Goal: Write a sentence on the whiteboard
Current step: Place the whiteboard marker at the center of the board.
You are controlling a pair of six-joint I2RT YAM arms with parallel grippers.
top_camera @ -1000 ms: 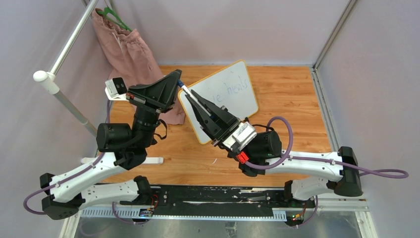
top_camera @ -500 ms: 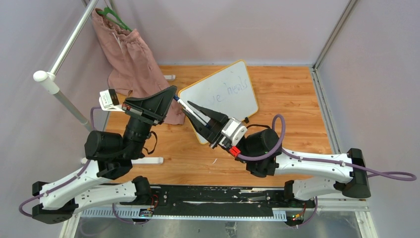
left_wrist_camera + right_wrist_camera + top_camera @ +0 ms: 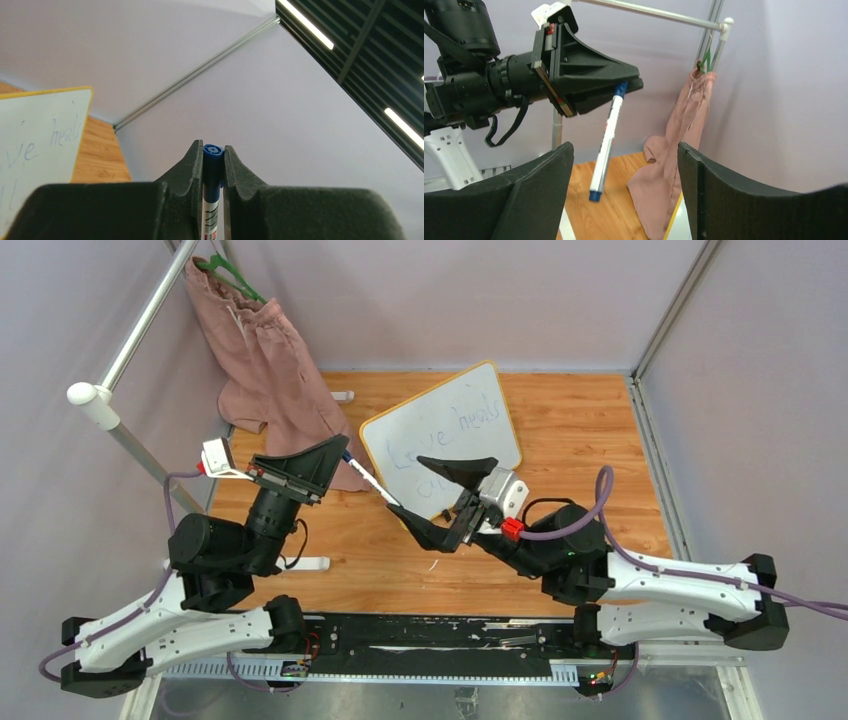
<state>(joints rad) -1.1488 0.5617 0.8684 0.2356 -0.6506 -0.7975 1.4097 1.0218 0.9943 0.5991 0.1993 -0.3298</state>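
Wooden table open at the whiteboard's 3 o'clock edge — left gripper pinches the marker; right gripper has sprung wide apart

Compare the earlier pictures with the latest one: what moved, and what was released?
The right gripper opened, letting go of the marker, and drew back a little. The left gripper, still shut on the marker, pulled back leftward, uncovering more of the sentence. The whiteboard and pink cloth stayed put.
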